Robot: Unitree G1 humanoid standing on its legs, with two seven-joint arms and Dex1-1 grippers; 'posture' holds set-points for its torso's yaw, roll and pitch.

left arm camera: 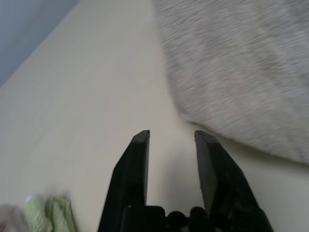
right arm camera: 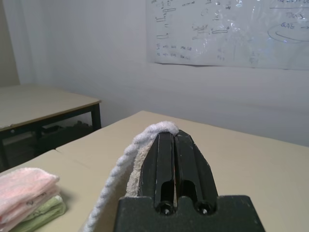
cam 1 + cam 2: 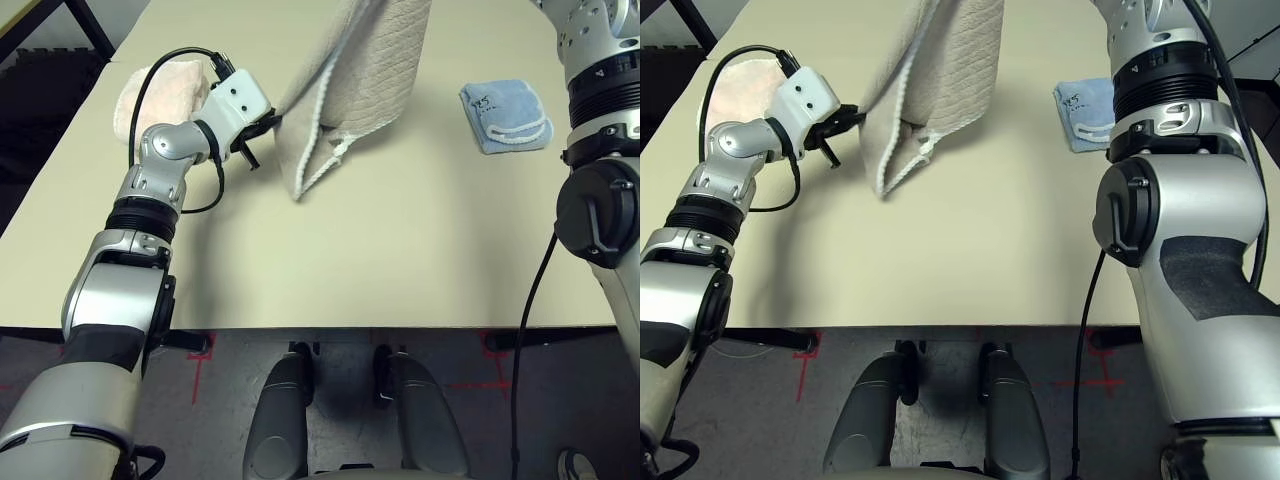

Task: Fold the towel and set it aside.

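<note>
The beige towel (image 3: 360, 90) hangs doubled over, its lower corner with white edging touching the table (image 3: 400, 260). Its top runs out of the head views. In the right wrist view my right gripper (image 2: 174, 135) is shut on the towel's white-edged rim (image 2: 140, 145), held high above the table. My left gripper (image 3: 262, 135) is at the towel's lower left edge, just beside the cloth. The left wrist view shows that left gripper (image 1: 171, 137) open, nothing between its fingers, and the towel (image 1: 241, 72) slightly ahead and to one side.
A small light-blue folded towel (image 3: 505, 115) lies at the right of the table. A pink folded towel (image 3: 165, 85) sits at the far left behind my left arm, on a green one (image 2: 38, 215). Bare tabletop stretches to the near edge.
</note>
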